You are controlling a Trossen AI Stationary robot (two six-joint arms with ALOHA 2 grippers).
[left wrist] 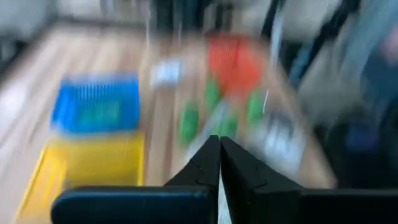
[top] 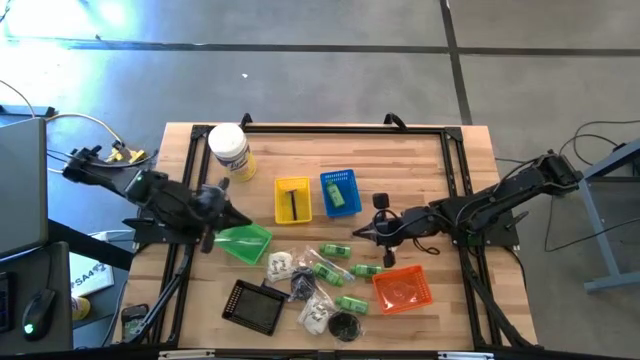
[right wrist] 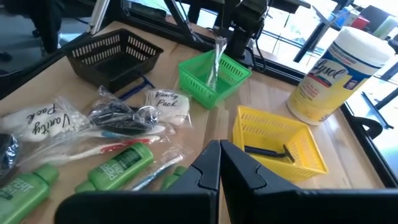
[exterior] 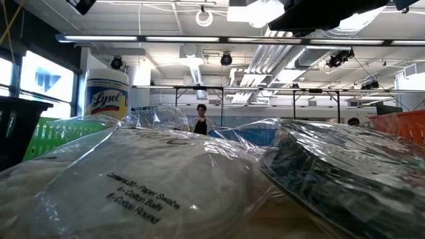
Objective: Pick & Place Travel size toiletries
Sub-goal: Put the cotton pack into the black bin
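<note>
Where the left gripper [top: 224, 216] hangs: just above the green basket [right wrist: 213, 78], fingers pressed together; a long thin clear packet [right wrist: 216, 57] stands upright there, and I cannot tell whether it is pinched or loose.
Likely reason: this looks like a drop-off, the packet meant for the green basket.
Right gripper [right wrist: 219, 163]: closed on nothing, waiting across the toiletries pile from the green basket.
Travel size toiletries [top: 318, 282]: green bottles [right wrist: 117, 165], toothbrush and cotton packets, heaped just beside the green basket and not yet sorted.
Other bins: yellow basket [top: 292, 200] near the green basket holds a dark razor; blue basket [top: 340, 192] beyond it holds something green; orange basket [top: 403, 288] lies past the pile.
Surface: pale wooden table [top: 420, 165], black-framed.
Room: grey floor, open ceiling with lamps; a person [exterior: 200, 119] stands far behind.
</note>
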